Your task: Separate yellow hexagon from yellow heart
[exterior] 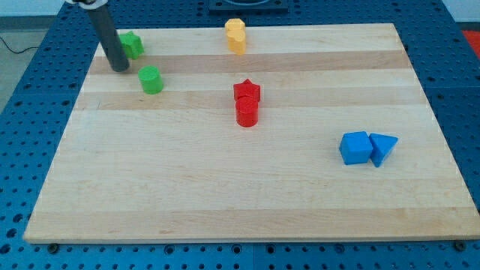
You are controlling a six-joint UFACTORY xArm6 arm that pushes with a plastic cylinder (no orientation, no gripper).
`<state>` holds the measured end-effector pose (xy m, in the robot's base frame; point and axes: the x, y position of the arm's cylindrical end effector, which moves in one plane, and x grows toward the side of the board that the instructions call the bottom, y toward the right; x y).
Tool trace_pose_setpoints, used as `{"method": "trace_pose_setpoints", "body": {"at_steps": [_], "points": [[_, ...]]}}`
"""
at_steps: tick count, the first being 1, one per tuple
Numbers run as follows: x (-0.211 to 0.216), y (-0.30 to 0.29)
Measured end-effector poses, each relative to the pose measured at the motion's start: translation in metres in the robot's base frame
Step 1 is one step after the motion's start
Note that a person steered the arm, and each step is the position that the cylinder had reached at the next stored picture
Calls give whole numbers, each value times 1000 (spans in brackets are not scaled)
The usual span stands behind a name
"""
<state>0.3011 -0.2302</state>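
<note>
Two yellow blocks stand pressed together at the view's top centre, on the board's far edge: one behind (234,28) and one in front (237,44). I cannot tell which is the hexagon and which the heart. My tip (120,69) rests on the board at the view's top left, far to the left of the yellow pair. It sits just below and left of a green star (133,45) and left of a green cylinder (151,79), touching neither.
A red star (247,91) and a red cylinder (247,112) touch at the board's middle. A blue cube (355,147) and a blue triangle (383,148) sit together at the right. The wooden board (187,187) lies on a blue perforated table.
</note>
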Motion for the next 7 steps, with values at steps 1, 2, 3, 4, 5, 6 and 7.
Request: {"method": "trace_pose_setpoints", "body": {"at_steps": [1, 2, 3, 4, 5, 6, 7], "points": [[-19, 6], [-35, 2], [-38, -1], [-38, -1], [-15, 36], [-12, 72], [-16, 74]]}}
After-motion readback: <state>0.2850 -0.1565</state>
